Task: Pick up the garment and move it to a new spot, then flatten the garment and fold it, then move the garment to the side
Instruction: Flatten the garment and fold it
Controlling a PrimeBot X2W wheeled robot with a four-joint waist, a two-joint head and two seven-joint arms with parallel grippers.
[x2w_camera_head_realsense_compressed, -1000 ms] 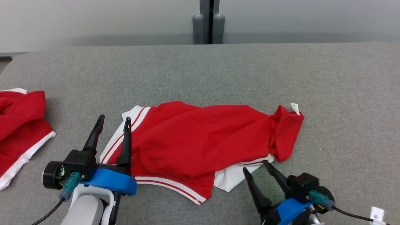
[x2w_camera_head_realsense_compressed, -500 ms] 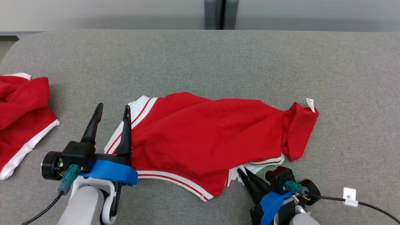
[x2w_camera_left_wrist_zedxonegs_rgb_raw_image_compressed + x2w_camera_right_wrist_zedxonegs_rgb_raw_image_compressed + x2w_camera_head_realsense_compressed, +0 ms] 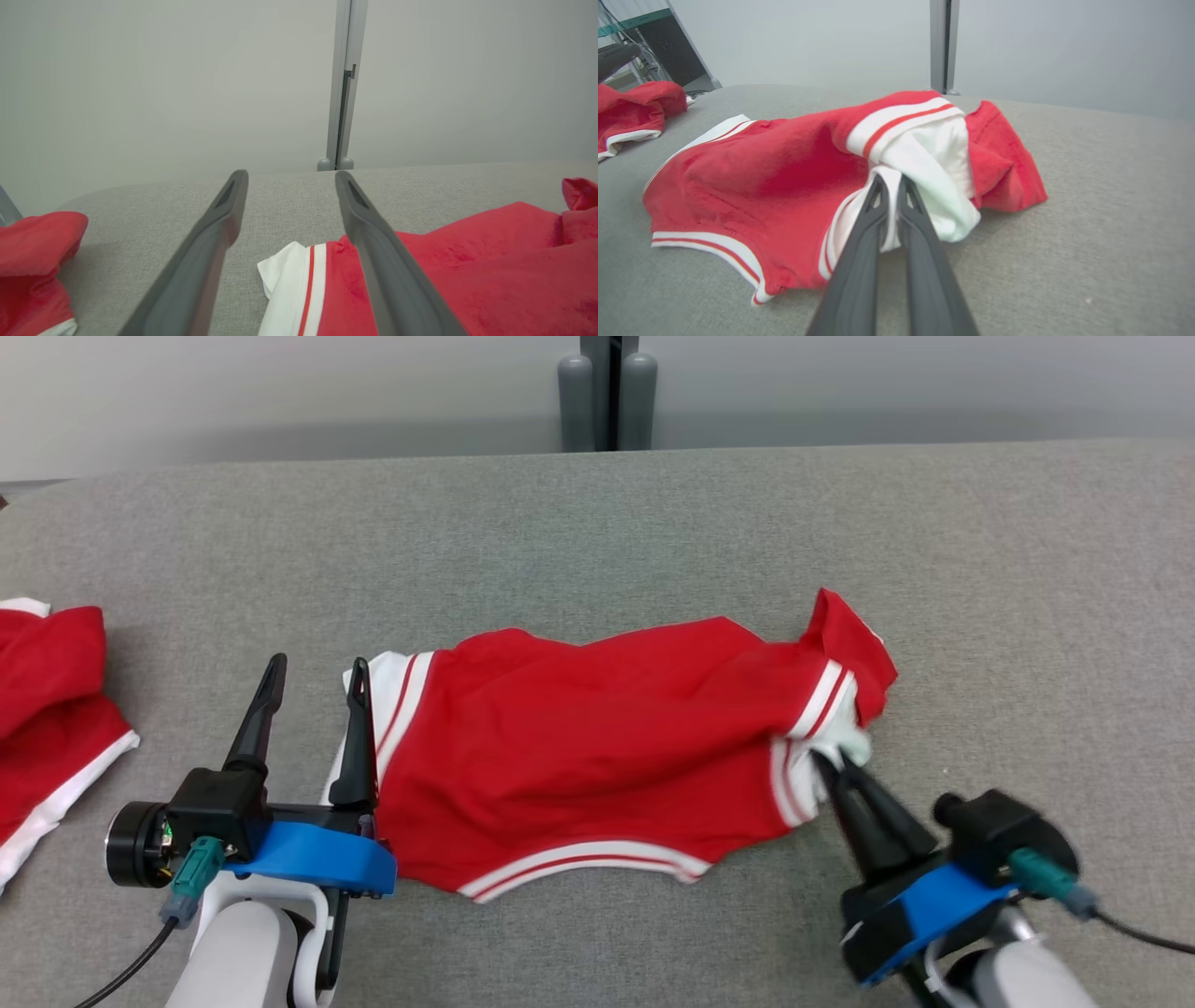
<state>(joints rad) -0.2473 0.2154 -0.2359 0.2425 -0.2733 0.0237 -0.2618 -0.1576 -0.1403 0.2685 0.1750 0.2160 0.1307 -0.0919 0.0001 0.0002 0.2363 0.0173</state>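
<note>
Since a second ago the right gripper has closed on a white corner of the red garment and has carried it from the near edge to the right end. The striped hem there now lies turned over the red cloth, and the small white label is no longer seen. The left gripper has kept its place, fingers spread wide and holding nothing, with one finger over the left white hem. The head camera has also shifted a little. The garment lies crumpled in the middle of the grey padded table, so I judge the flattening has just begun. To do it well, the left gripper should first pinch the left hem; then the right should draw its corner outward and low, slowly, because such a thin pinch may slip. Another red garment lies well apart at the left, and a grey post stands behind the table.
</note>
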